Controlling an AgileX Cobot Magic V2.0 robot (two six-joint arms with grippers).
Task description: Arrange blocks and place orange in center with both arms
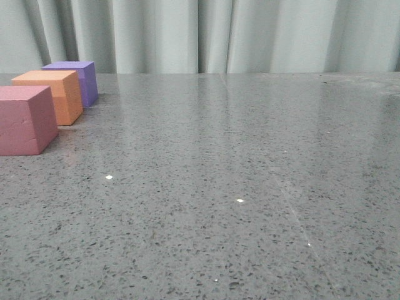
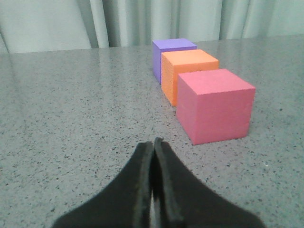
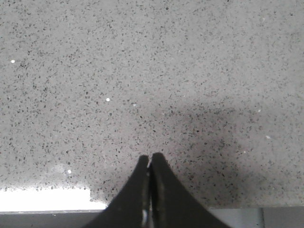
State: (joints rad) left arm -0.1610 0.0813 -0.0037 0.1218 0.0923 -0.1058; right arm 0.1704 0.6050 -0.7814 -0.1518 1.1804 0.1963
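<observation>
Three matte cubes in a close row on glossy speckled stone point(image 1: 237, 187): pink point(image 1: 24, 120), orange point(image 1: 53, 95), purple point(image 1: 78, 80). Left claw point(image 2: 155, 142) closed, empty; right claw point(image 3: 150, 159) closed, empty.

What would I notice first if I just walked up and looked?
Three bright foam cubes in a row at the table's far left: the pink-red cube nearest, the orange cube in the middle, the purple cube at the back. The rest is speckled grey tabletop. The left tool points toward them, shut and empty.
</observation>
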